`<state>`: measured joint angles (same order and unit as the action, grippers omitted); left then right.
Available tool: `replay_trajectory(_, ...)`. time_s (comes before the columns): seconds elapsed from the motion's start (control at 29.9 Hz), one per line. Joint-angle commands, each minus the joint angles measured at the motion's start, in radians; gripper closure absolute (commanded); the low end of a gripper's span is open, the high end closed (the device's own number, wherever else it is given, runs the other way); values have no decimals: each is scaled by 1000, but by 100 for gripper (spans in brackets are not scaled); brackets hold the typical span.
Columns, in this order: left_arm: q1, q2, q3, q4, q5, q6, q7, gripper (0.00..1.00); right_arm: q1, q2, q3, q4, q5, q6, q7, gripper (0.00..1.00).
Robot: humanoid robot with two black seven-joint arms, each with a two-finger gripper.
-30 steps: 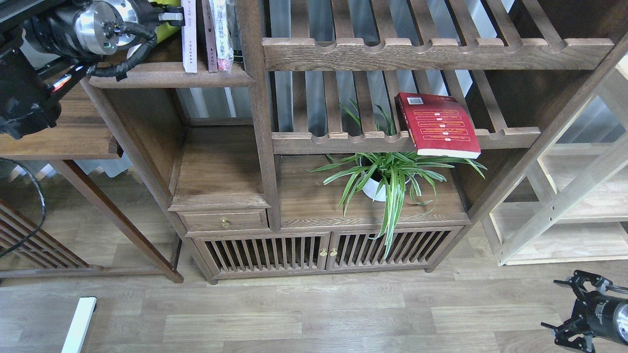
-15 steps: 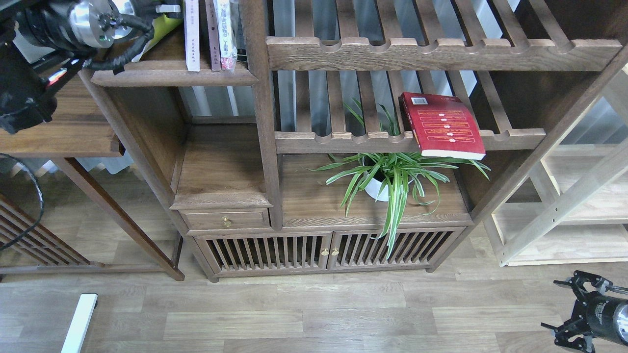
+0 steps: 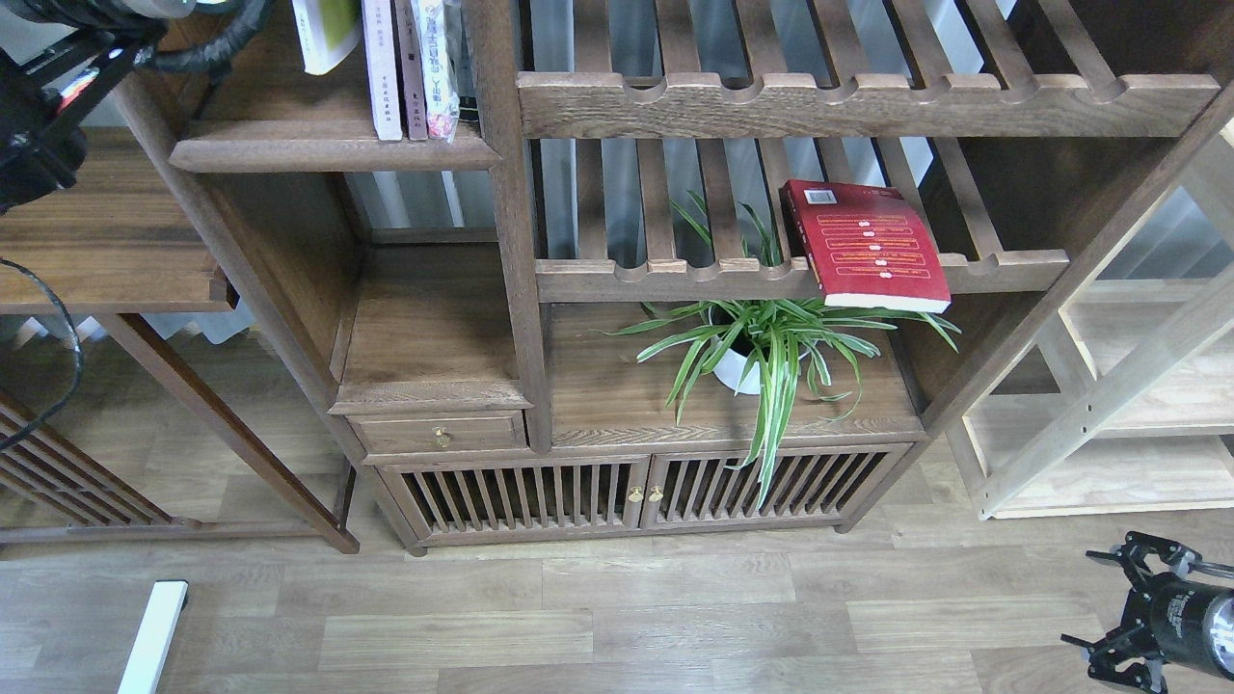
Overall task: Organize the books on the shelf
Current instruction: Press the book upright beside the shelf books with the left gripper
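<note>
Right pincer point(image 3: 1123, 602) hangs low at the near right over the floor, fingers spread and holding nothing. Farther back, the red book point(image 3: 863, 244) lies flat on a slatted rack point(image 3: 675, 280), above a potted plant point(image 3: 762, 347), apparently awaiting collection. At far left, the lavender-white book point(image 3: 382, 67) stands upright on the dark shelf point(image 3: 328, 152), beside thin volumes; the yellow-green book point(image 3: 326, 31) tilts next to it. The left pincer is partly out of frame, its state unknown.
</note>
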<state>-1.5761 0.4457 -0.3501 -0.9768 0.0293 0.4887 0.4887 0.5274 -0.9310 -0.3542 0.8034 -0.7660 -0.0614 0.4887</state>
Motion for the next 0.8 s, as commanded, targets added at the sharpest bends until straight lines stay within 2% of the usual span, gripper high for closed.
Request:
replay_trajectory(0.0,4,8,11,-14,0,0,0,100,-1,0,0,0,1,0,0,0)
replay_trajectory(0.23,1,8,8,-62,-35,0,0,100,-1,12,0,0,1,0,0,0)
replay_trajectory(0.47,15,51,25,-207,-35,0,0,100,-1,12,0,0,1,0,0,0)
replay_trajectory(0.77,27,116,40,-249,-43,0,0,100,-1,14,0,0,2,0,0,0)
